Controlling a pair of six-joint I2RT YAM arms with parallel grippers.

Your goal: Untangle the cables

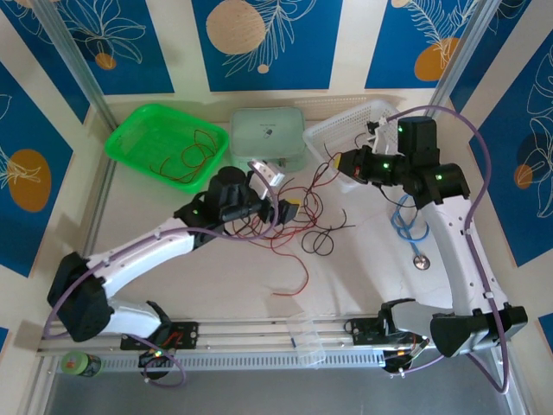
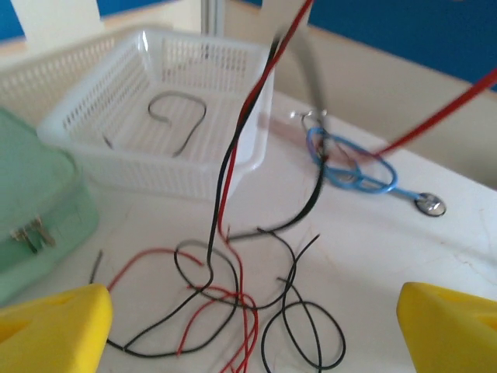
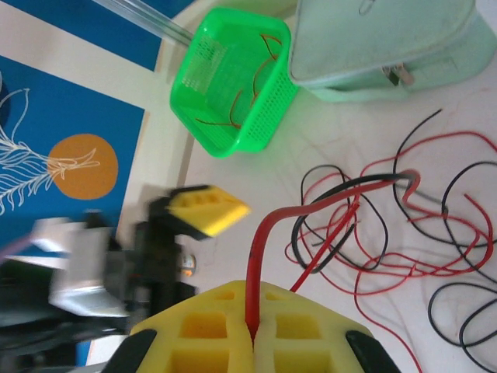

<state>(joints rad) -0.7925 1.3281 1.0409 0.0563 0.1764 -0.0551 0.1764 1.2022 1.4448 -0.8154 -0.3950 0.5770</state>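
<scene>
1. Right wrist view is showing one thin red cable coming out from between the tips of the right pincer, whose yellow fingers are pressing fully together on it.
2. Beyond that pincer's tips the held strand is bending over and joining a loose tangle of thin red and black cables, which is lying on the white table.
3. Left wrist view is showing the left pincer standing wide apart, its yellow fingertips sitting at either side and gripping nothing. The tangle is lying on the table just ahead of them and between them.
4. Out of the tangle a red strand and a black strand are rising side by side ahead of the left pincer and are passing out of the top of that view.
5. Farther ahead of the left pincer, towards its left, a white plastic mesh basket is sitting with a curved black cable lying inside it.
6. Ahead and to the right of the left pincer, a light blue looped stethoscope is lying near the white basket's corner.
7. A pale green zipped case is sitting close at the left pincer's left side.
8. Beyond the right pincer, past the tangle and just beside the case, a bright green plastic basket is holding thin red strands.
</scene>
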